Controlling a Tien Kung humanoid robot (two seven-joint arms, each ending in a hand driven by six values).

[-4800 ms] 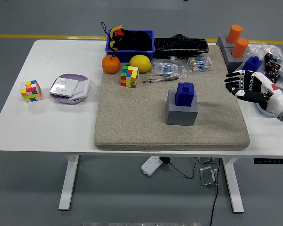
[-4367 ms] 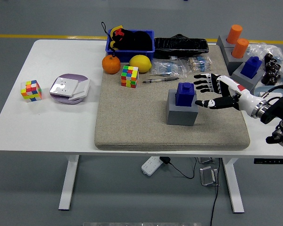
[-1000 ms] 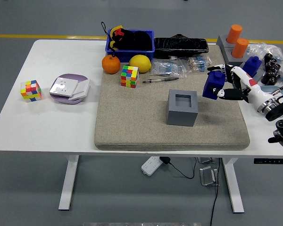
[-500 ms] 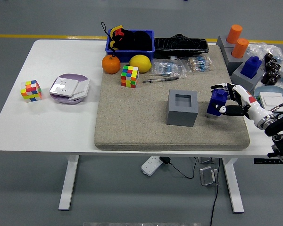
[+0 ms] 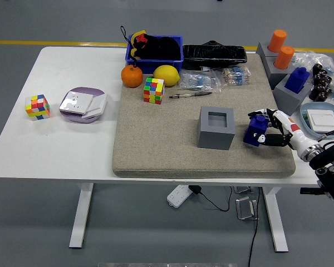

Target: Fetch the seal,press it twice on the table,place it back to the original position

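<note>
Seal (image 5: 256, 131) now lower on mat (image 5: 156, 150) vs 0.5 s ago, right hand (image 5: 274, 129) gripping it.

Right hand (image 5: 271, 129) hiding part of blue seal (image 5: 255, 131), right arm cut by frame edge

The smooth white table top (image 5: 72, 150) looks matt. On it lies a beige mat of rough woven cloth (image 5: 156, 150). The grey square holder (image 5: 216, 128) and the blue seal of smooth plastic (image 5: 255, 131) look matt. The clear plastic bags (image 5: 200, 81) are glossy and wrinkled. The multicoloured puzzle cube (image 5: 153, 90) shines a little.
</note>
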